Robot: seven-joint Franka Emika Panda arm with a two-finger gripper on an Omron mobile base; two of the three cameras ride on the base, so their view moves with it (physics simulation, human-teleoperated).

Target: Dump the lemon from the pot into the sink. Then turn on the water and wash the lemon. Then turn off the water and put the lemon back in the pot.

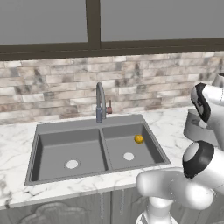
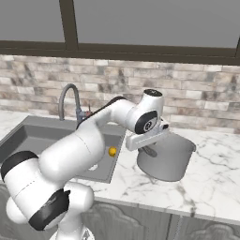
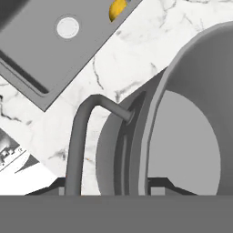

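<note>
The lemon (image 1: 139, 138) (image 2: 112, 151) (image 3: 117, 9) lies in the right basin of the sink (image 1: 87, 124), near its far right wall and beyond the pale drain (image 1: 128, 155). The grey pot (image 2: 168, 161) (image 1: 194, 127) is over the marble counter, right of the sink; whether it rests on the counter or hangs just above it I cannot tell. My gripper (image 2: 151, 140) (image 3: 109, 186) is wide open around the pot's left wall at the rim and its loop handle (image 3: 82, 132). Inside, the pot (image 3: 186, 145) shows a bare grey floor. No water runs from the faucet (image 1: 100, 103).
The faucet's red handle (image 1: 109, 109) sits at the back of the sink, under the brick wall. Marble counter (image 2: 211, 187) stretches to the right of the pot and along the sink's front. The left basin (image 1: 70, 153) holds just its drain.
</note>
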